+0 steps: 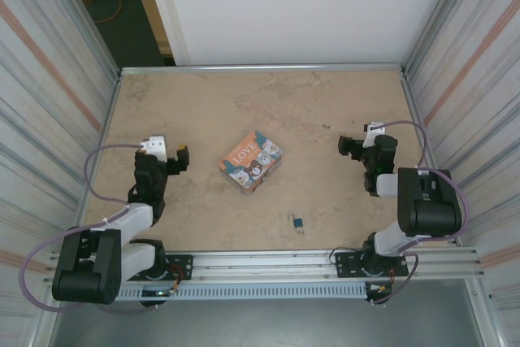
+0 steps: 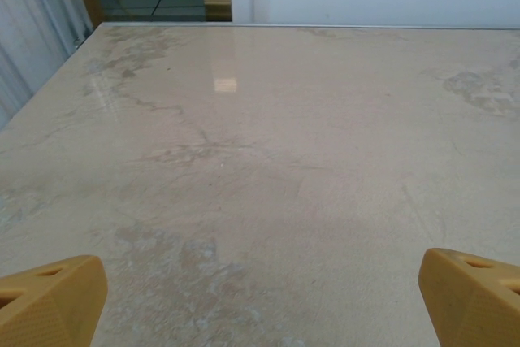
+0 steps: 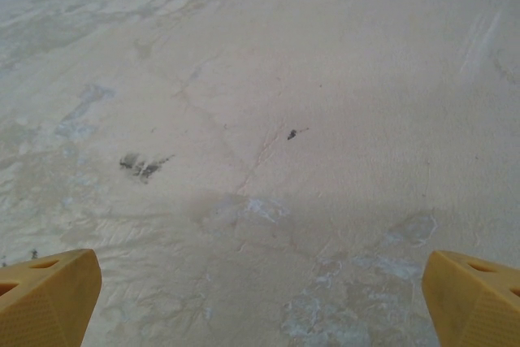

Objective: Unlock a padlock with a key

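Beige table (image 1: pixel 325 111): 1 box (image 1: pixel 250 161) centre; padlock (image 1: pixel 298 221), perhaps key (image 1: pixel 301 230), nearer edge.

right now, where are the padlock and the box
padlock (image 1: pixel 298 222), top view, on its blue body
box (image 1: pixel 250 161), top view, middle of its picture face

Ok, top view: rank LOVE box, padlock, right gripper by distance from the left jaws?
From the left gripper, jaws open:
1. LOVE box, centre, just to its right.
2. padlock, nearer the arm bases, right of centre.
3. right gripper, far right side.
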`<action>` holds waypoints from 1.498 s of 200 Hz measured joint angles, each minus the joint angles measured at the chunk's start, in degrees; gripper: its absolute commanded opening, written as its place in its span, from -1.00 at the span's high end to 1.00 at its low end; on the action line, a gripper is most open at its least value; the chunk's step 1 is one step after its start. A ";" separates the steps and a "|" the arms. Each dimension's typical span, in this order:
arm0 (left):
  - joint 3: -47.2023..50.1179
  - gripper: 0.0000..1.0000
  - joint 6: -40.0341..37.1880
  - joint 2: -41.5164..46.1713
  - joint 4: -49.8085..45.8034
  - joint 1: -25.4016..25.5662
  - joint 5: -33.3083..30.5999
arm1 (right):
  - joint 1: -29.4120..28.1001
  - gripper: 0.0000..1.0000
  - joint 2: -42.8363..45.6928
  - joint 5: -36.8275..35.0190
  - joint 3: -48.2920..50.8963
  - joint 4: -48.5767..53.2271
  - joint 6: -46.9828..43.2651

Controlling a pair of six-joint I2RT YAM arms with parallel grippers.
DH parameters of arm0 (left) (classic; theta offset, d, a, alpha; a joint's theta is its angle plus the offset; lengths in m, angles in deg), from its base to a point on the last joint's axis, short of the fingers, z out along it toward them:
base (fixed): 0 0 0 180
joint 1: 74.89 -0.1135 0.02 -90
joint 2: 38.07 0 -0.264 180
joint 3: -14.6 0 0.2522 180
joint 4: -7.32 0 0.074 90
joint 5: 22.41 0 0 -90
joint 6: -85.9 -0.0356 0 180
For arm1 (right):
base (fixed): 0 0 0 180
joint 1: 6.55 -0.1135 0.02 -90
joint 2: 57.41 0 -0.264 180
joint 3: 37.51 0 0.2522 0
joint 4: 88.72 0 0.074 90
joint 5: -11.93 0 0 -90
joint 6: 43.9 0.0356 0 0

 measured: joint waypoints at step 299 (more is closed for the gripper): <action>-9.99 -0.97 -3.93 -21.49 5.05 -3.23 7.19 | -0.13 -1.00 0.00 -1.40 0.00 0.39 0.11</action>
